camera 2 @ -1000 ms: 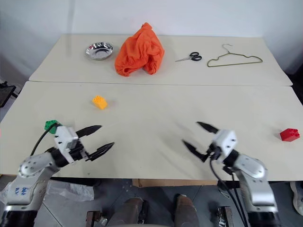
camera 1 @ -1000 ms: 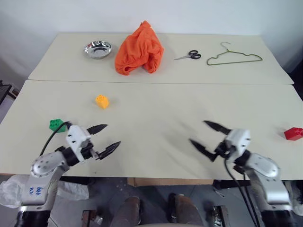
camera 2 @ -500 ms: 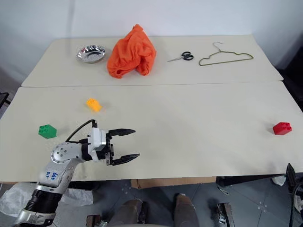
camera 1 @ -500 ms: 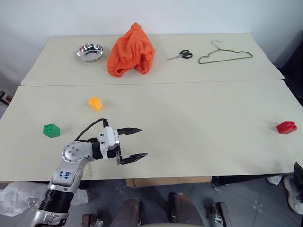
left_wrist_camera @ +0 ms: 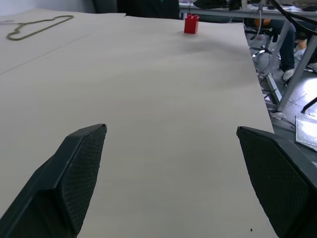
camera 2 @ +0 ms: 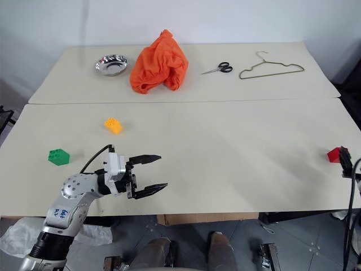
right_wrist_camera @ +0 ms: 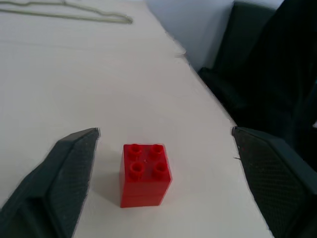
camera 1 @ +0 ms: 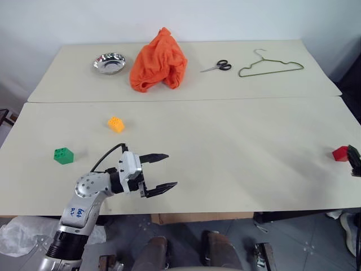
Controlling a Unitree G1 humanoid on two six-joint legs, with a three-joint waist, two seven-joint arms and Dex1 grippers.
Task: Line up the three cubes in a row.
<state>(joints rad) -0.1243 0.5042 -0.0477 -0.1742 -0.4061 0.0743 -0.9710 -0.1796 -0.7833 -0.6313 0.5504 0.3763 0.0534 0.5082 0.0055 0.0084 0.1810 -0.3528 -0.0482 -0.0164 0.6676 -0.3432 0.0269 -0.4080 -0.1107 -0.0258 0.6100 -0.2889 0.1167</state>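
Three cubes sit on the near table (camera 1: 237, 147): two at the left, one (camera 1: 116, 124) behind the other (camera 1: 63, 155), the third (camera 1: 340, 153) far right. On the far table, left to right: bowl (camera 1: 109, 61), cloth (camera 1: 159, 60), scissors (camera 1: 216, 66), hanger (camera 1: 271, 65).

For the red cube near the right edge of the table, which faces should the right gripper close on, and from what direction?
Grip the red cube on its two smooth side faces, coming in level along the table. It stands upright, studs on top, squarely between the right gripper's open fingers, with bare table around it, so probably a straight advance suffices.
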